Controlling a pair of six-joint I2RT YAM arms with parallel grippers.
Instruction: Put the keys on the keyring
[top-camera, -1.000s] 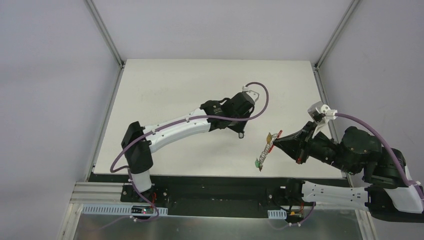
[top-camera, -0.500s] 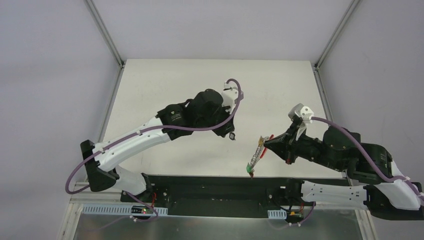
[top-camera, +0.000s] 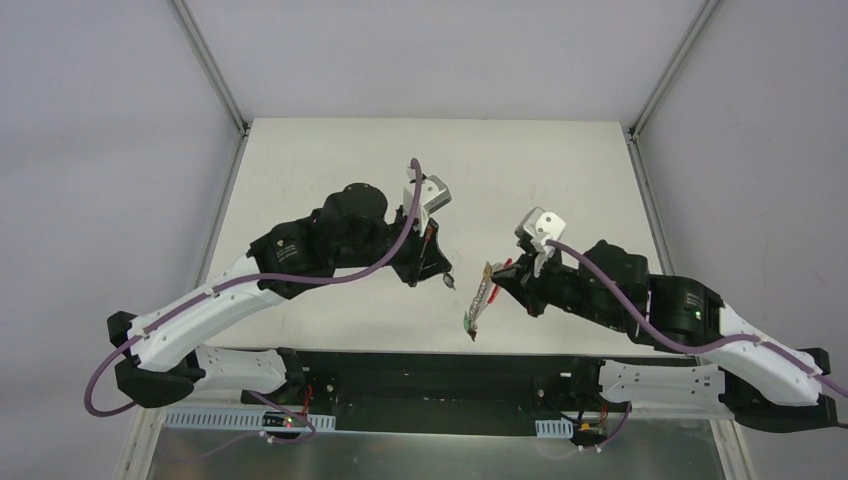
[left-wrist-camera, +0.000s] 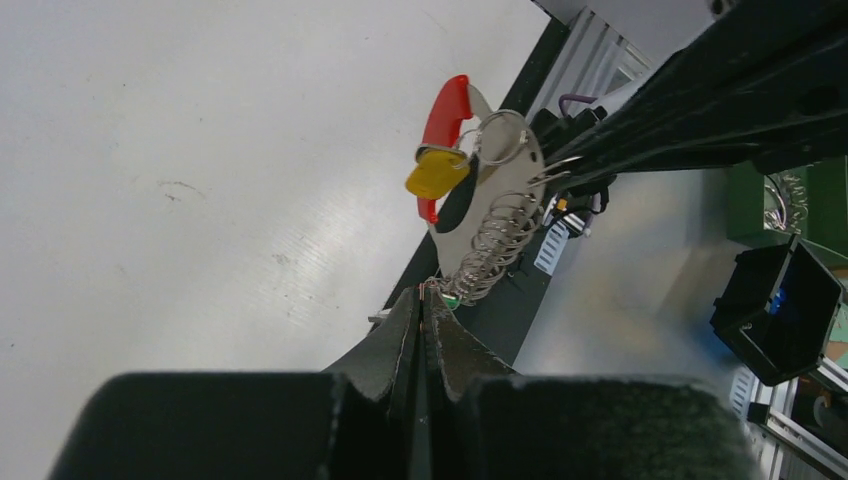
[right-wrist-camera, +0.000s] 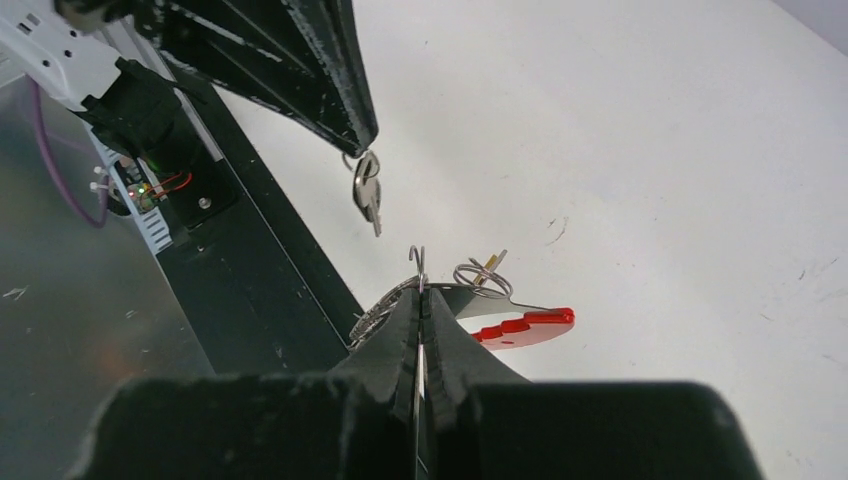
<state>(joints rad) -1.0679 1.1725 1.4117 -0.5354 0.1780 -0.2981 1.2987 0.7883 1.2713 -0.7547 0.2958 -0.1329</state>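
Note:
My right gripper (top-camera: 497, 283) is shut on the keyring (top-camera: 480, 300) and holds it above the table's near edge. The keyring has a red arc (right-wrist-camera: 525, 327), a row of silvery loops (left-wrist-camera: 490, 245), a yellow tag (left-wrist-camera: 436, 172) and a green tag (top-camera: 468, 322) at its low end. My left gripper (top-camera: 440, 272) is shut on the ring of a small silver key (right-wrist-camera: 367, 195), which hangs from its fingertips (right-wrist-camera: 345, 120) just left of the keyring. The key and the keyring do not touch. In the left wrist view the jaws (left-wrist-camera: 422, 300) are pressed together and hide the key.
The white table (top-camera: 330, 180) ends at a black front rail (top-camera: 400, 365) right below both grippers. Aluminium frame posts (top-camera: 215, 75) stand at the back corners. A black box (left-wrist-camera: 775, 310) sits below the table edge in the left wrist view.
Both arms have moved left. The left gripper brought the key toward the front edge, and the right gripper carried the keyring left until the two are close together.

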